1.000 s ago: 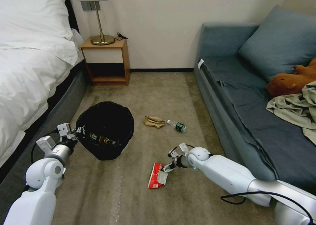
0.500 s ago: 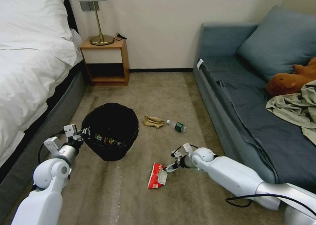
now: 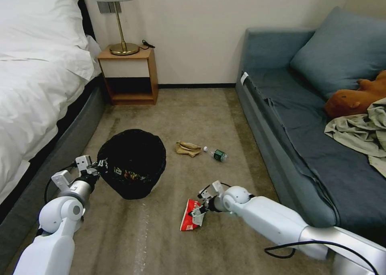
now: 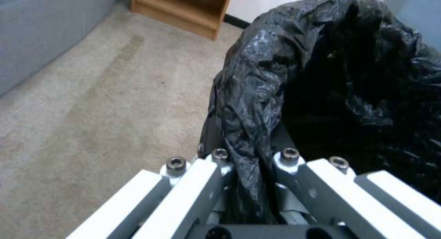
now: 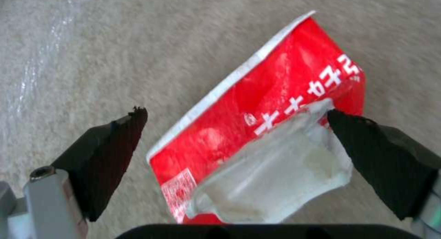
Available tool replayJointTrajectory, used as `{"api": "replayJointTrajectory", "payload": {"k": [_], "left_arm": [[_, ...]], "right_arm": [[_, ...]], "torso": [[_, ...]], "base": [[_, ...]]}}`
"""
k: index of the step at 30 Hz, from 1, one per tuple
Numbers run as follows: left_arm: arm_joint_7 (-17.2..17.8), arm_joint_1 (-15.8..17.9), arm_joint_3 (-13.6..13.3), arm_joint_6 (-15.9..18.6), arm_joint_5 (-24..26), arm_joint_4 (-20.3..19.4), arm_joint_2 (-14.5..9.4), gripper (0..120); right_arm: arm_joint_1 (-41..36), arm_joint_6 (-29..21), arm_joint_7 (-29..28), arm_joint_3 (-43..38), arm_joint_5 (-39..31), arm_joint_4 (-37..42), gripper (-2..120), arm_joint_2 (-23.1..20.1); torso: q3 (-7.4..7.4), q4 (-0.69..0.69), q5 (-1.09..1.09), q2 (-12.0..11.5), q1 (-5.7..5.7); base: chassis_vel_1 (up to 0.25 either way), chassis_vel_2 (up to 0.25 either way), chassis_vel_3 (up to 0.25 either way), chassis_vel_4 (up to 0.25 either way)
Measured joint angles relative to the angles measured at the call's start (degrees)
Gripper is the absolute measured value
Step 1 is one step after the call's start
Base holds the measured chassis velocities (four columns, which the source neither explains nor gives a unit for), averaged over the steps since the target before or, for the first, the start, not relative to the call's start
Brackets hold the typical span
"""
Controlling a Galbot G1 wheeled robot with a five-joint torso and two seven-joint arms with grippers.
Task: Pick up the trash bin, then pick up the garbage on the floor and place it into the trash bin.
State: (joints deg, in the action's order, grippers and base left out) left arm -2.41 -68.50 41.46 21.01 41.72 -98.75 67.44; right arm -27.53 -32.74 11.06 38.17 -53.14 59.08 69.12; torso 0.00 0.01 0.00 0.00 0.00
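The trash bin (image 3: 132, 162), lined with a crinkled black bag, hangs tilted just above the floor (image 3: 161, 243) beside the bed. My left gripper (image 3: 97, 167) is shut on its near rim; in the left wrist view the fingers (image 4: 294, 170) pinch the bag (image 4: 257, 94). A red snack wrapper (image 3: 188, 218) lies flat on the carpet. My right gripper (image 3: 197, 211) stands open right over it, the black fingertips (image 5: 115, 142) straddling the wrapper (image 5: 285, 83). Farther off lie a crumpled tan paper bag (image 3: 187, 147) and a clear bottle with a green label (image 3: 216, 154).
A white bed (image 3: 36, 90) runs along the left. A wooden nightstand (image 3: 128, 76) with a brass lamp stands at the back wall. The blue sofa (image 3: 305, 126) on the right holds a brown plush toy (image 3: 354, 100) and a beige-green garment (image 3: 362, 134).
My right gripper has shifted left, from the wrapper's edge to over the wrapper. The left gripper and the bin drifted a little left and toward me.
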Motion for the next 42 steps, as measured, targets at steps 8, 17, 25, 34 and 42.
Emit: {"api": "replayJointTrajectory", "payload": {"k": [8,17,25,34,42], "left_arm": [[-0.1,-0.1,0.5,-0.1,0.1,0.2,-0.4,4],[-0.2,0.1,0.4,-0.3,0.1,0.8,-0.5,4],[-0.2,0.2,0.2,-0.3,0.1,0.5,-0.2,4],[-0.2,0.0,0.2,-0.2,0.2,0.0,-0.5,4],[-0.1,0.2,-0.8,0.0,0.1,-0.5,-0.4,4]], "right_arm": [[-0.1,1.0,0.5,0.0,2.4,-2.5,82,1.6],[-1.2,2.6,2.3,-0.5,5.0,-3.0,51,0.3],[-1.1,3.1,2.7,-0.4,5.5,-3.2,20,0.3],[-1.3,4.0,3.0,-0.5,6.5,-3.3,0,-0.4],[0.3,5.5,2.0,-1.7,6.0,0.6,0,-7.8]], "torso": [[0.0,-0.01,-0.01,0.0,0.0],[0.0,-0.02,-0.01,0.0,0.0],[0.0,-0.02,0.0,0.0,0.0],[0.0,-0.01,0.01,0.0,0.0],[0.0,-0.02,0.0,0.0,0.0]], "base": [[0.0,0.0,0.0,0.0],[0.0,0.0,0.0,0.0],[0.0,0.0,0.0,0.0],[0.0,0.0,0.0,0.0],[0.0,0.0,0.0,0.0]]}}
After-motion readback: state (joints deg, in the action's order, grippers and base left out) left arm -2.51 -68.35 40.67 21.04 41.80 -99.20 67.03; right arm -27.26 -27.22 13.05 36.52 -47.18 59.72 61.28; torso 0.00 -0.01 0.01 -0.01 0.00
